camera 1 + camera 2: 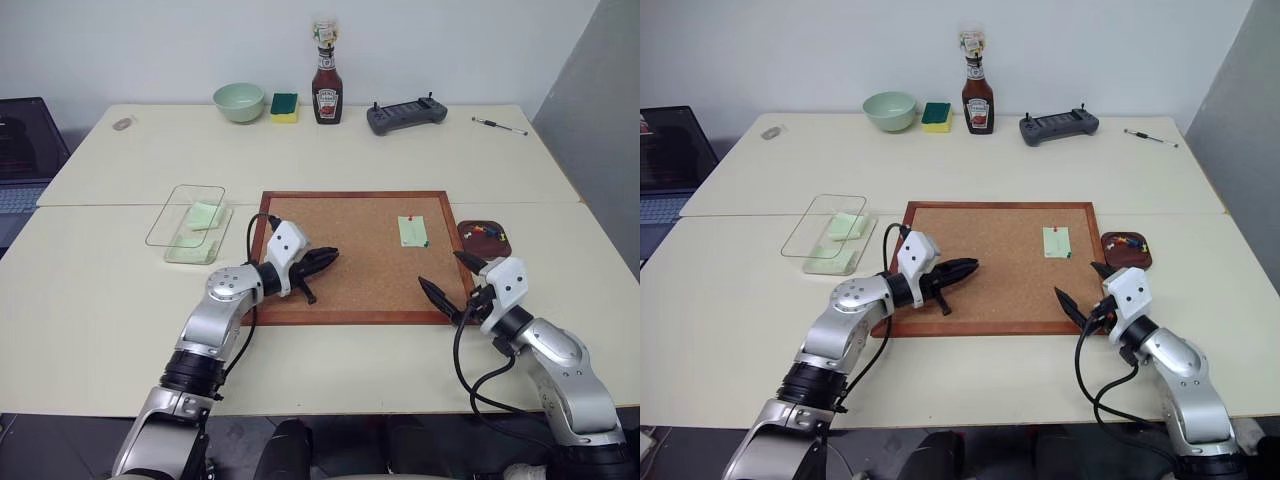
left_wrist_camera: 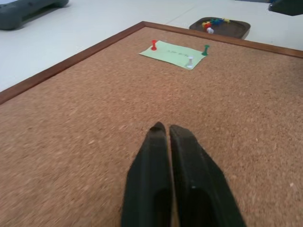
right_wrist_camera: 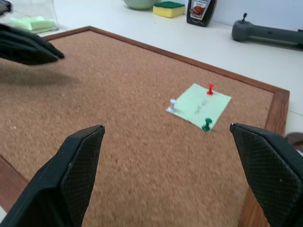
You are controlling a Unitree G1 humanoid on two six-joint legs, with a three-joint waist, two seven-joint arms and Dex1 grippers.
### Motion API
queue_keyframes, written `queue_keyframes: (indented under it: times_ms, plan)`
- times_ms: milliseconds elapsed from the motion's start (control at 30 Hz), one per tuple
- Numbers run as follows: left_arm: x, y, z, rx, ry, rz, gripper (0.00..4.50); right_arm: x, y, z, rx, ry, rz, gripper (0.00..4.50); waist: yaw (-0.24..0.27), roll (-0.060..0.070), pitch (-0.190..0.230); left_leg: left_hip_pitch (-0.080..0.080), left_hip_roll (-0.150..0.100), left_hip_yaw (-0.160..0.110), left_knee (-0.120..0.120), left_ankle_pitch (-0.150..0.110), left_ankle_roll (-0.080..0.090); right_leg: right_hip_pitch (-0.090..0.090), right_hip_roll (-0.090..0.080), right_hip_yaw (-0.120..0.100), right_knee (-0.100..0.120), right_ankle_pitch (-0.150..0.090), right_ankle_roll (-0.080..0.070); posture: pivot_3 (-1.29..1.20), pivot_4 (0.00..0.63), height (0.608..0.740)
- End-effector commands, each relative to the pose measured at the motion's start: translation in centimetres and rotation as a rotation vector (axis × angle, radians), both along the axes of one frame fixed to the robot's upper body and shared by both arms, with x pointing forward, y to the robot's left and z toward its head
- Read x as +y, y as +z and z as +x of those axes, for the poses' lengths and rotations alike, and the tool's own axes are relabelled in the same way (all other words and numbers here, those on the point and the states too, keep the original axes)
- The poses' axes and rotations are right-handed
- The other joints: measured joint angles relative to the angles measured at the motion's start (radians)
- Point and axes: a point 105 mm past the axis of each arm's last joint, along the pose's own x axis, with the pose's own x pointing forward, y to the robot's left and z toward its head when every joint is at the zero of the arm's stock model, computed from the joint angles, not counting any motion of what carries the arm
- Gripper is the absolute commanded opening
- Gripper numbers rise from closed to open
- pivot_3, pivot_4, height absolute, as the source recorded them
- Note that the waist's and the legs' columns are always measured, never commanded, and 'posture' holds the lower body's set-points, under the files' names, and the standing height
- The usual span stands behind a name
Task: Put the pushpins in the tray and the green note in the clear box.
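We see a large wood-framed corkboard (image 1: 355, 255) lying flat on the pale table (image 1: 100, 300). A small pale green paper sticky note (image 1: 412, 231) sits on the board's far right part, held by three pushpins: a red pushpin (image 3: 210, 88) at one corner, a dark green pushpin (image 3: 207, 125) at another, and a white pushpin (image 3: 173, 103) at a third. Just beyond the board's right edge rests the small dark reddish-brown tray (image 1: 485, 238) with rounded corners, and several coloured pushpins (image 1: 481, 230) already lie inside it. To the left of the board stands the transparent plastic clear box (image 1: 187, 217), with pale green notes (image 1: 198, 225) showing in and under it; we cannot tell which.

The left gripper (image 1: 327, 259) hovers over the left part of the corkboard, pointing toward the note, its two black fingers (image 2: 156, 165) pressed together and clenched on nothing. The right gripper (image 1: 452, 280) hangs over the board's near right corner, its jaws spread wide and empty, with the note ahead of it between the fingertips as seen from the right wrist.

At the table's far edge we see a pale green bowl (image 1: 240, 101), a green-and-yellow sponge (image 1: 284, 106), a ketchup bottle (image 1: 326, 85), a dark grey controller (image 1: 405, 115) and a pen (image 1: 499, 125).
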Motion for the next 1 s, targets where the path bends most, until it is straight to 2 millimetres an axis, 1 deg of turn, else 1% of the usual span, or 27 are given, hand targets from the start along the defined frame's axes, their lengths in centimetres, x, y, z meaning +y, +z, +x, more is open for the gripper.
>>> queue_keyframes:
  times_ms: [33,200,300,367,567,633,800,933,1000]
  plan:
    - [-1.0,0.5,-0.1,-0.035,-0.042,0.001,0.03,0.7,1.2,0.3,-0.012,0.023,0.023,4.5,0.0,0.0,0.0,0.0,0.0,0.0,0.0,0.0,0.0,0.0,0.0,0.0,0.0,0.0,0.0,0.0,0.15,0.74]
    - [-1.4,-1.9,-0.6,0.013,-0.073,0.06,0.03,1.7,1.5,0.7,0.045,0.062,0.079,4.5,-0.001,0.0,0.0,0.0,0.0,0.0,0.0,0.0,0.0,0.0,0.0,0.0,0.0,0.0,0.0,0.0,0.15,0.74]
    - [-1.5,-3.2,-0.6,0.035,-0.075,0.096,0.03,2.1,2.4,1.8,0.056,0.072,0.112,4.5,-0.001,0.001,0.0,0.0,0.0,0.0,0.0,0.0,0.0,0.0,0.0,0.0,0.0,0.0,0.0,0.0,0.15,0.74]
    - [-1.5,-3.6,-0.6,0.044,-0.078,0.11,0.03,2.0,2.7,2.9,0.073,0.046,0.112,4.5,-0.001,0.001,0.0,0.001,0.0,0.0,0.0,0.0,0.0,0.0,0.0,0.0,0.0,0.0,0.0,0.0,0.15,0.74]
    - [-1.6,-4.2,-0.8,0.053,-0.085,0.119,0.03,1.9,3.1,6.7,0.102,-0.002,0.046,4.5,0.0,0.002,-0.001,0.001,-0.001,0.0,0.001,0.0,0.0,0.001,0.0,0.0,0.0,0.0,0.0,0.0,0.15,0.74]
    - [-1.9,-4.2,-1.0,0.054,-0.092,0.116,0.03,2.1,3.0,8.4,0.111,-0.013,0.014,4.5,0.0,0.002,-0.001,0.001,-0.001,0.0,0.001,0.0,0.0,0.001,0.0,0.0,0.0,0.0,0.0,0.0,0.15,0.74]
    - [-2.5,-3.9,-1.4,0.056,-0.105,0.099,0.03,2.3,2.5,11.4,0.123,-0.039,-0.043,4.5,0.0,0.002,-0.001,0.001,-0.001,0.0,0.001,0.0,0.0,0.001,0.0,0.0,0.0,0.0,0.0,0.0,0.15,0.74]
    - [-2.7,-3.8,-1.8,0.056,-0.112,0.096,0.03,2.2,1.9,12.8,0.132,-0.058,-0.052,4.5,0.0,0.002,-0.001,0.001,-0.001,0.0,0.001,0.0,0.0,0.001,0.0,0.0,0.0,0.0,0.0,0.0,0.15,0.74]
    - [-2.8,-3.9,-2.0,0.057,-0.115,0.096,0.0,2.2,1.6,13.3,0.136,-0.068,-0.059,4.14,-0.001,0.002,-0.001,0.001,-0.001,0.0,0.0,0.0,0.0,0.0,-0.001,0.0,0.0,0.0,0.0,0.0,0.15,0.74]
